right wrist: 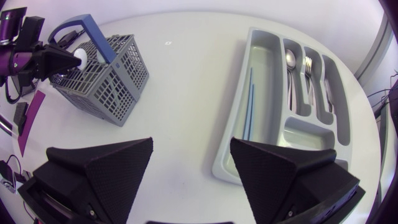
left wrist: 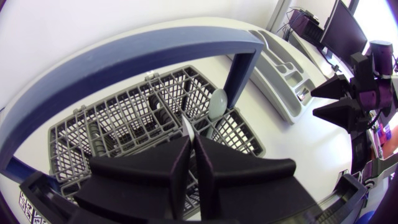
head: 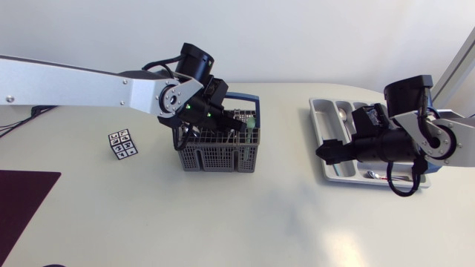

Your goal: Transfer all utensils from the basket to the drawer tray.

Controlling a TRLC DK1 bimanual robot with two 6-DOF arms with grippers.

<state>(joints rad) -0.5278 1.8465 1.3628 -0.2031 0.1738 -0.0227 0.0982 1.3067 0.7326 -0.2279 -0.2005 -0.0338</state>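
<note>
A grey mesh basket [head: 219, 156] with a blue handle [left wrist: 124, 59] stands left of the table's middle. My left gripper [head: 226, 122] reaches down into it. In the left wrist view its fingertips [left wrist: 191, 142] are shut on a thin white utensil beside a pale-bowled spoon [left wrist: 217, 102] standing upright in a compartment. The grey drawer tray [right wrist: 264, 74] lies at the right, holding a blue stick [right wrist: 249, 102], a spoon [right wrist: 290, 61] and a fork [right wrist: 308, 65]. My right gripper [right wrist: 189, 168] hovers open and empty over the tray's near left edge [head: 330, 152].
A small cube with printed marks [head: 122, 144] lies left of the basket. A dark mat [head: 22, 204] covers the table's front left corner. The blue handle arches over my left gripper. Bare tabletop separates the basket [right wrist: 106, 84] from the tray.
</note>
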